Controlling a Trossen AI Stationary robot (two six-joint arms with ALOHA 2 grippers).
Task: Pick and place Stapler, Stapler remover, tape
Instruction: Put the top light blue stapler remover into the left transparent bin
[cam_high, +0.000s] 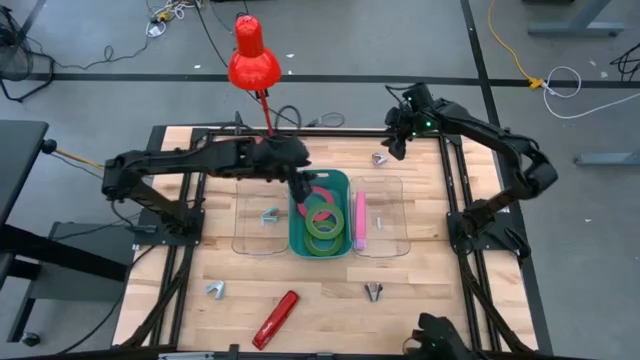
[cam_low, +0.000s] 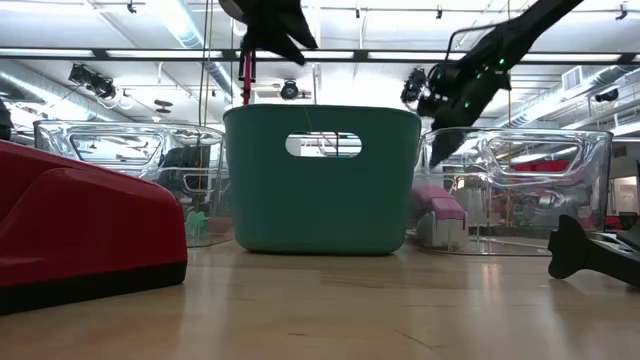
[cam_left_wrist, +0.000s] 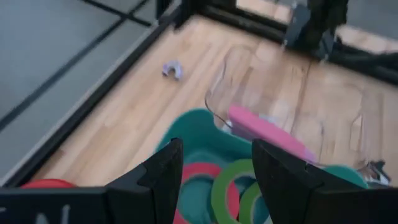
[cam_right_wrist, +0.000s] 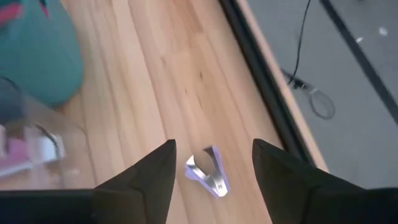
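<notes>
My left gripper (cam_high: 300, 186) is open and empty above the teal bin (cam_high: 342, 182); the bin holds a red tape roll (cam_left_wrist: 200, 173) and green tape rolls (cam_high: 322, 222). My right gripper (cam_high: 395, 143) is open and empty above a lilac staple remover (cam_right_wrist: 208, 172) that lies on the table's far part, also seen in the high view (cam_high: 380, 157); the fingers stand on either side of it, apart from it. A pink stapler (cam_high: 359, 220) lies in the right clear bin (cam_high: 396, 215). A red stapler (cam_high: 276, 318) lies near the front edge.
The left clear bin (cam_high: 245, 215) holds a staple remover (cam_high: 270, 214). Two more staple removers (cam_high: 215, 290) (cam_high: 373, 291) lie on the near half of the table. A red lamp (cam_high: 253, 55) stands at the far edge. Black frame rails (cam_high: 452, 190) run along the table's sides.
</notes>
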